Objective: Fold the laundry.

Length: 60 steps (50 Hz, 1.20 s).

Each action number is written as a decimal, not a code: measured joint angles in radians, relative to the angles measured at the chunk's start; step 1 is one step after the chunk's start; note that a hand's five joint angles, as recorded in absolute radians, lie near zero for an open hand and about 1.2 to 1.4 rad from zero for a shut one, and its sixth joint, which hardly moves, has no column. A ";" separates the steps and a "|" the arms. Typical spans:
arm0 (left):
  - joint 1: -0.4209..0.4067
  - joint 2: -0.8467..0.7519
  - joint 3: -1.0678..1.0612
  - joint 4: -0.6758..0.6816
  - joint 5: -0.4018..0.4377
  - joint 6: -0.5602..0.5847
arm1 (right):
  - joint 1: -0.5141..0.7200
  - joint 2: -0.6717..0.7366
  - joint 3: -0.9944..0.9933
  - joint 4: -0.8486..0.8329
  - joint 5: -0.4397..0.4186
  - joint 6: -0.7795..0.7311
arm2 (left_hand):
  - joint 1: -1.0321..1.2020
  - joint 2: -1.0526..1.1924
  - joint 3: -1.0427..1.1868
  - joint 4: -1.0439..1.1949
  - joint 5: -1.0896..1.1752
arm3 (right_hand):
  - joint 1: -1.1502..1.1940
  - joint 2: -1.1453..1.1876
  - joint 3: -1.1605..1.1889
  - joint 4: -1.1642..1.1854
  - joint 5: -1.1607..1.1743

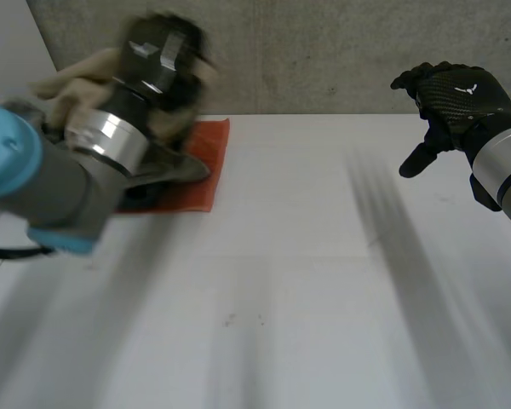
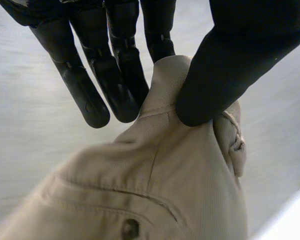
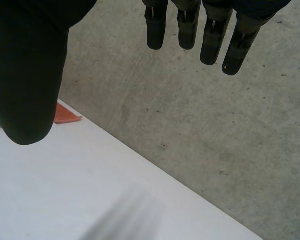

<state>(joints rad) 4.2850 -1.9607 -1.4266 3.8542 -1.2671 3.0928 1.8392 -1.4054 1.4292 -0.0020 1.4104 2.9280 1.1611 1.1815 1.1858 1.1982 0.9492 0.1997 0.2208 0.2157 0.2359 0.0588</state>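
Starting with the head view, the left arm (image 1: pixel 34 170) reaches toward the far left part of the white table (image 1: pixel 307 281). Its left hand (image 1: pixel 157 51) is raised above the surface with a beige garment (image 1: pixel 68 85) bunched around it. Under that hand an orange cloth (image 1: pixel 206 158) lies flat on the table, close to the concrete wall (image 1: pixel 324 51). The right hand (image 1: pixel 451 94) hangs in the air at the far right, well apart from both cloths and touching nothing

Along the left wrist view, the left hand (image 2: pixel 225 65) pinches a fold of the beige garment (image 2: pixel 180 170). The thumb presses the fold from one side, and the fingers (image 2: pixel 85 95), close together and nearly straight, back it from the other. The rest of the fabric fills the lower part of the view, showing a stitched seam and a dark button (image 2: pixel 130 228)

Along the right wrist view, the right hand (image 3: pixel 25 75) is empty. Its fingers (image 3: pixel 212 40) are straight and side by side, and the thumb stands wide apart from them. Past the thumb, a corner of the orange cloth (image 3: pixel 65 116) lies at the edge of the table (image 3: pixel 65 190), with the concrete wall (image 3: pixel 215 140) behind
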 measured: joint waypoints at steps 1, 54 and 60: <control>-0.031 0.006 -0.021 -0.004 0.030 -0.023 | 0.000 -0.001 0.000 0.000 0.000 -0.004 | 0.000 0.000 0.000 0.000 0.000 | 0.000 0.000 0.000 0.000 0.000; 0.144 -0.052 -0.356 -0.472 -0.004 0.606 | 0.206 0.200 0.377 -0.103 0.124 -0.189 | -0.630 -0.656 -0.662 -0.671 -0.597 | 0.207 0.252 0.261 0.242 0.225; 0.134 -0.125 -0.293 -0.470 -0.005 0.603 | 0.202 0.258 0.357 -0.141 0.149 -0.202 | -0.143 -0.180 -0.196 -0.204 -0.137 | 0.637 0.769 0.748 0.727 0.684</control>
<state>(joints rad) 4.4194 -2.0853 -1.7196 3.3846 -1.2722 3.6958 2.0408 -1.1471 1.7866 -0.1431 1.5596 2.7263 1.0178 1.0014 0.9898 0.9945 0.8126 0.8364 0.9901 0.9640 0.9630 0.7423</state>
